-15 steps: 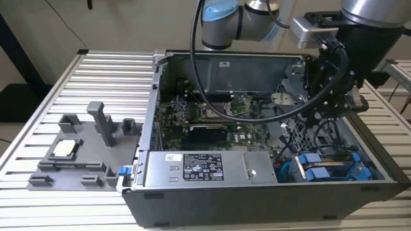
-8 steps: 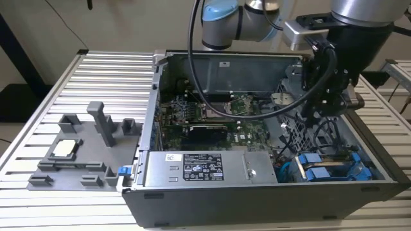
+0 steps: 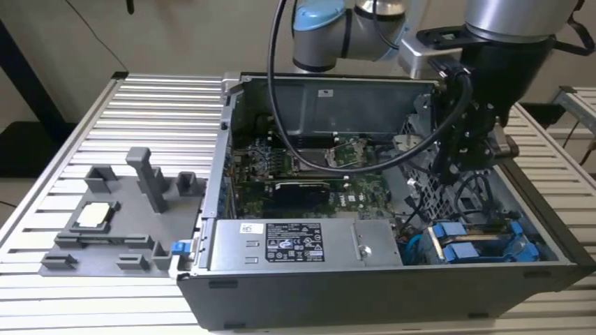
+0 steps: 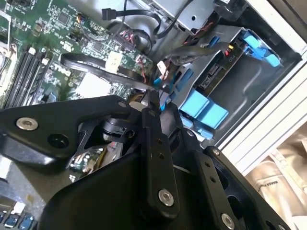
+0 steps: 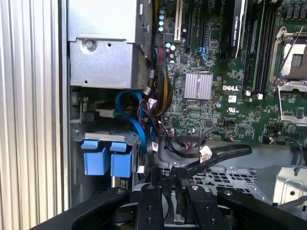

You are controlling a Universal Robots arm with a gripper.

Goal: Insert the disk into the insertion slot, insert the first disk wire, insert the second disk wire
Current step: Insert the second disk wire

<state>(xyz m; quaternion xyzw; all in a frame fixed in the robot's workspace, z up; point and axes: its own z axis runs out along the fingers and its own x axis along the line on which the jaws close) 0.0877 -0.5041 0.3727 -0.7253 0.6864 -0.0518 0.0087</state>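
Observation:
My black gripper (image 3: 451, 173) reaches down into the open computer case, above the perforated grey drive cage (image 3: 437, 199). In both wrist views its fingertips (image 5: 153, 176) stand close together on the end of a black flat wire (image 5: 225, 154) with a white tag (image 4: 113, 62). The wire loops back over the motherboard. Just below the fingertips, two bright blue carrier tabs (image 5: 108, 157) sit side by side in the insertion slot (image 4: 249, 81) of the cage. The disk (image 4: 216, 72) lies in its blue frame in that bay, its connector end facing the gripper.
The case stands on a slatted metal table (image 3: 158, 105). The silver power supply (image 3: 289, 244) lies at the case's front, with the green motherboard (image 3: 308, 174) behind it. Loose blue and coloured cables (image 5: 132, 112) hang beside the cage. A grey fixture (image 3: 121, 216) sits on the exterior view's left.

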